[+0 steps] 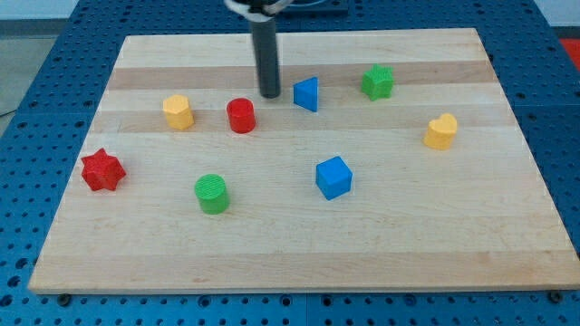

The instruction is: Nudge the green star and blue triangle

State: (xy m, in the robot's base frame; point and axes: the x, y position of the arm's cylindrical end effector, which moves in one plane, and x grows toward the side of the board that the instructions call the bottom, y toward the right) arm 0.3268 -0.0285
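Note:
The green star (pixel 378 81) sits on the wooden board toward the view's upper right. The blue triangle (pixel 307 94) lies to its left, near the top middle. My tip (pixel 270 94) is the lower end of the dark rod, standing just left of the blue triangle with a small gap, and right of and above the red cylinder (pixel 241 116). The tip touches neither block as far as I can tell.
A yellow hexagonal block (pixel 178 112) lies left of the red cylinder. A red star (pixel 101 170) is at the view's left, a green cylinder (pixel 212 194) lower left of centre, a blue cube (pixel 333 177) at centre, a yellow block (pixel 441 131) at right.

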